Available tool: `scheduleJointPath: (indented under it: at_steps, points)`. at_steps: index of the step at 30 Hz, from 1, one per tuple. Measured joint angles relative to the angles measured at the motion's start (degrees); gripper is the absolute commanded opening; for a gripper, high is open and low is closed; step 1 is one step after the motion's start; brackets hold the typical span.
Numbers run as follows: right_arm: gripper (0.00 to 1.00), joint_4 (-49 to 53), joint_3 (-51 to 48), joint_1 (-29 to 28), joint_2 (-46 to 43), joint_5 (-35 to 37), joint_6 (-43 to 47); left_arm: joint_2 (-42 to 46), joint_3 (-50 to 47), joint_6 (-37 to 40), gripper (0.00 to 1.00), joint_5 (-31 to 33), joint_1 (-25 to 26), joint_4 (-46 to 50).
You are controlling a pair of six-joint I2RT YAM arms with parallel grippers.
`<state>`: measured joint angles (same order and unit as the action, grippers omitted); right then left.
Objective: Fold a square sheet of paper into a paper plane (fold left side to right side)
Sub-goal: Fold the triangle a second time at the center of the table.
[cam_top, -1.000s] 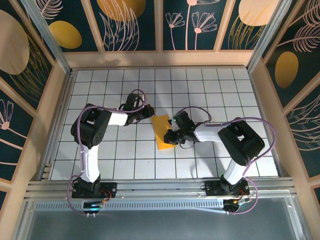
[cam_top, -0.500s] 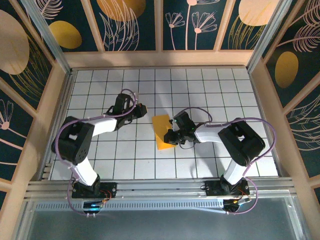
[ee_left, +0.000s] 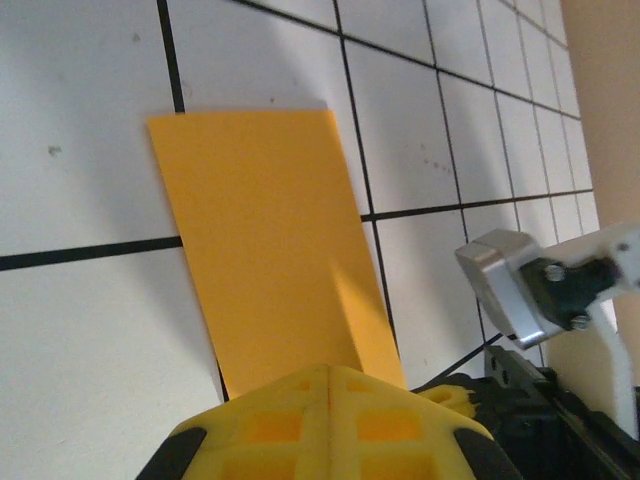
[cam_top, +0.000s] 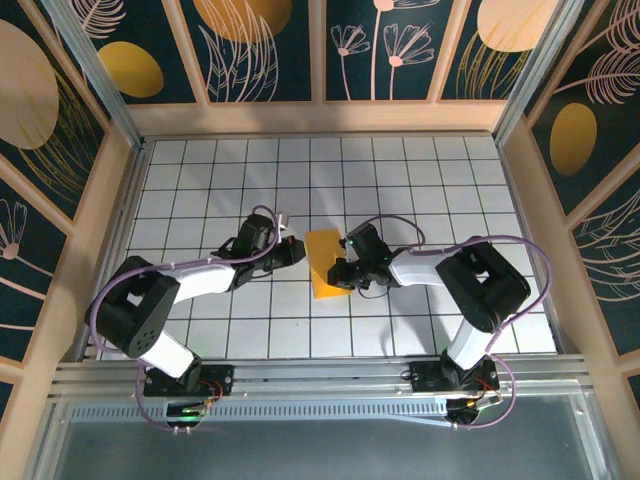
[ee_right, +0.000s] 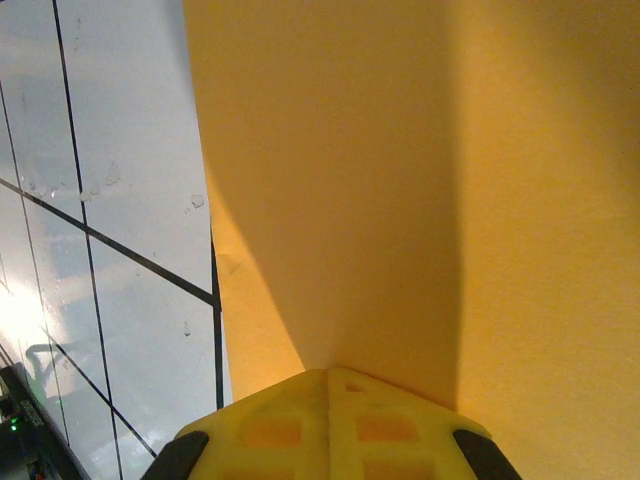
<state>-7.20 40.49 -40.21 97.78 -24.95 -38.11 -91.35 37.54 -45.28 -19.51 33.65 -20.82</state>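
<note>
The square sheet of paper (cam_top: 324,262) is orange-yellow and lies flat on the white grid table as a narrow rectangle, tilted a little; it has no paper plane shape. My left gripper (cam_top: 298,250) is shut, its tips at the sheet's left edge. In the left wrist view the paper (ee_left: 265,240) stretches away from the shut left gripper (ee_left: 330,372). My right gripper (cam_top: 341,272) is shut too, and sits on the sheet's right side. In the right wrist view the paper (ee_right: 350,150) lies right under the shut yellow tips of the right gripper (ee_right: 328,375).
The grid table (cam_top: 200,180) is walled by wooden rails (cam_top: 320,118) at the back and both sides. The right arm's wrist (ee_left: 520,290) is close beside the paper in the left wrist view. Purple cables loop over both arms.
The left arm has swung its elbow out to the left, and its gripper has come down toward the near side along the paper's left edge. The right arm and the paper have stayed put.
</note>
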Motion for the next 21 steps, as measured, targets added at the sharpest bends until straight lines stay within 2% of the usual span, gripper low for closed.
scheduleJointPath:
  at_steps: [7, 14, 21]
  points:
    - [0.00, -0.2, 0.0, -0.2, 0.0, 0.4, 0.0, -7.2, 3.1, -0.5, 0.02, -1.3, 2.2, 0.0]
    - [0.00, -0.3, 0.0, -0.3, -0.1, 0.7, 0.0, -10.8, 4.0, -0.4, 0.01, -1.2, 2.5, 0.0]
    - [0.07, 0.5, 0.4, -0.4, -0.3, 1.1, 0.0, -11.8, 3.9, -0.4, 0.00, -0.8, 2.5, 0.0]
